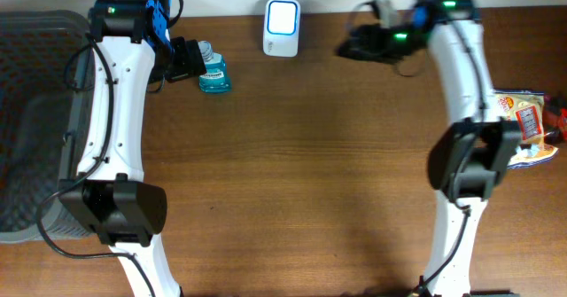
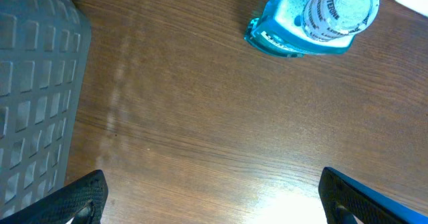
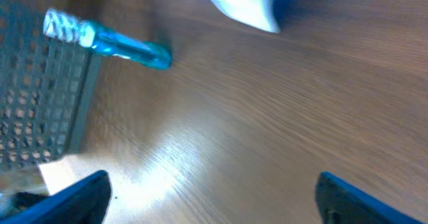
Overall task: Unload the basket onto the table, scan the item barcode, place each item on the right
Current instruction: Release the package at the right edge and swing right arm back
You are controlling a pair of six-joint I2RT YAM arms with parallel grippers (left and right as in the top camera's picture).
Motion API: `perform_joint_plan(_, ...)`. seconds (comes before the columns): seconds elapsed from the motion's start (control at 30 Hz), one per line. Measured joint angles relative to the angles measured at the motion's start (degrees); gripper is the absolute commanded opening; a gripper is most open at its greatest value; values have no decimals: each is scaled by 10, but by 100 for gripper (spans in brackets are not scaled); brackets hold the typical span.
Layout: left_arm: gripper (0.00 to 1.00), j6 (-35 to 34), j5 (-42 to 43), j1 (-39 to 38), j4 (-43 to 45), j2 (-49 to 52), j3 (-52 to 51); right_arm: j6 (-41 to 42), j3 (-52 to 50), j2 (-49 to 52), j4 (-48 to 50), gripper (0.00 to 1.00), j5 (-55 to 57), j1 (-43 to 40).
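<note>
mouthwash bottle (image 1: 213,72) on counter (image 1: 310,155), just left of scanner (image 1: 282,16), ungripped. left gripper (image 2: 214,197) wide and empty, further left of scanner. right gripper (image 3: 210,197) wide, empty, right of scanner.

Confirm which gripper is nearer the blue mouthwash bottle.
Left. The left gripper sits right beside the mouthwash bottle, open and not holding it. The right gripper is far off, on the other side of the white scanner.

Teal mouthwash bottle (image 2: 314,23) on wooden table (image 2: 200,117), grey basket (image 2: 33,83) at left, pincer (image 2: 214,194) spread wide below
</note>
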Motion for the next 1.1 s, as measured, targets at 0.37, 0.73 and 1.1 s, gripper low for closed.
perform_joint_plan(0.37, 99, 0, 0, 0, 1, 0, 0, 105, 0, 0, 65, 99, 230, 193)
perform_joint_plan(0.73, 99, 12, -20, 1, 294, 1, -8, 107, 0, 2, 39, 99, 310, 156)
perform_joint_plan(1.1, 99, 26, -42, 167, 384, 3, 31, 114, -2, 5, 296, 95, 273, 311)
